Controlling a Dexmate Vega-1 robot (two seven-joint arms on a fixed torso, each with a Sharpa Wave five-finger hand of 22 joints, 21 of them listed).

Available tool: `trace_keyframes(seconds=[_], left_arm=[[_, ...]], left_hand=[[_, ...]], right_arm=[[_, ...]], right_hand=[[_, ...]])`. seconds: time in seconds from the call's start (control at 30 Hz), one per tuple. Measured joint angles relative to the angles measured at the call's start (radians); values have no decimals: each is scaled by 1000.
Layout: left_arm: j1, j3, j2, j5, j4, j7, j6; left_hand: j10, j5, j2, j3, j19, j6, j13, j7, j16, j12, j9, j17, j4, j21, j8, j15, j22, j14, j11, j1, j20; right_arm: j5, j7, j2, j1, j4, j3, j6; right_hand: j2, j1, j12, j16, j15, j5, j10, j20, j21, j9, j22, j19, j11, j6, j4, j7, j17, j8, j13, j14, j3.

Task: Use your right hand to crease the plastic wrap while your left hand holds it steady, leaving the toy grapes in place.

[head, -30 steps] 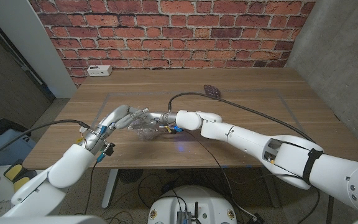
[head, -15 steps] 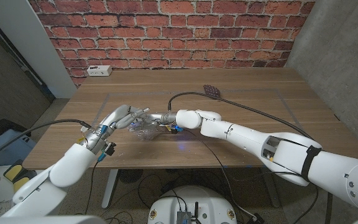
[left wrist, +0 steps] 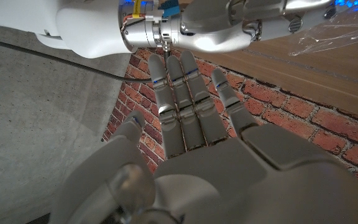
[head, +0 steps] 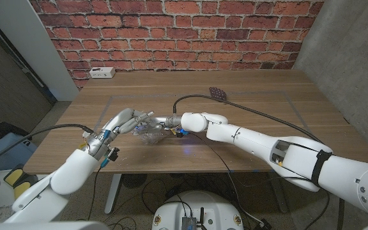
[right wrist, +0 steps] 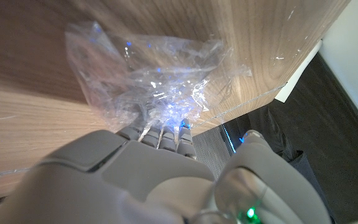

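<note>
Plastic wrap (head: 151, 133): crumpled, table's near-middle, unmoved since earlier
Right hand (head: 160, 122): fingertips pressing into wrap; grasp unclear
Left hand (head: 125, 121): fingers straight together, beside wrap, position unchanged

On our wooden table (head: 260, 102) we see crumpled plastic wrap (head: 151, 135) near-left, a dark object (head: 219, 94) farther right.

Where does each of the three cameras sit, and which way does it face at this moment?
Head view: on the robot's head, looking down at the table; both arms reach to the plastic wrap.
Left wrist view: behind the left hand, fingers extended toward the right hand.
Right wrist view: behind the right hand, fingers in the crumpled wrap.
Shared: the wrap appears in all three.
</note>
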Motion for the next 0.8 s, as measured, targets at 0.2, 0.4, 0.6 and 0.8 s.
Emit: trace_keyframes(seconds=[0.2,0.4,0.6,0.8], left_arm=[[9,-4,-7,6,-3,5,-10],[14,-4,-9,14,-4,14,-28],[18,-6,-22,17,-3,16,-41],[20,-8,-24,17,-3,11,-48]], left_hand=[[0,0,1,4,0,0,0,0,0,0,-2,0,-4,0,0,0,0,0,0,-9,0],[-9,0,1,9,-4,-12,0,3,-13,-11,-3,0,-9,0,-11,1,0,-16,0,-9,4],[-138,0,-8,32,-45,-152,-23,-15,-84,-93,-40,-15,-32,0,-99,14,-9,-162,-8,-18,30],[-200,0,-12,44,-74,-280,-44,-56,-102,-134,-65,-21,-44,-12,-157,20,-15,-231,-11,-22,41]], right_arm=[[-6,-14,-12,-11,-22,6,-4],[-17,-58,-24,-27,-40,19,1],[-25,-106,-35,-42,-57,39,18],[-30,-138,-43,-52,-71,55,28]], right_hand=[[0,0,0,0,5,0,-8,7,-3,0,2,-7,2,-5,0,-5,0,0,0,-5,0],[0,0,0,-5,1,7,-13,15,1,0,10,-12,-3,-8,-3,-9,-5,0,0,-20,3],[0,0,0,-5,1,7,-13,19,-3,0,3,-20,-11,-10,-11,-32,-8,0,0,-20,11],[-4,12,0,-5,1,7,-13,23,-3,0,3,-16,-19,-17,-17,-50,-9,-5,0,-20,17]])
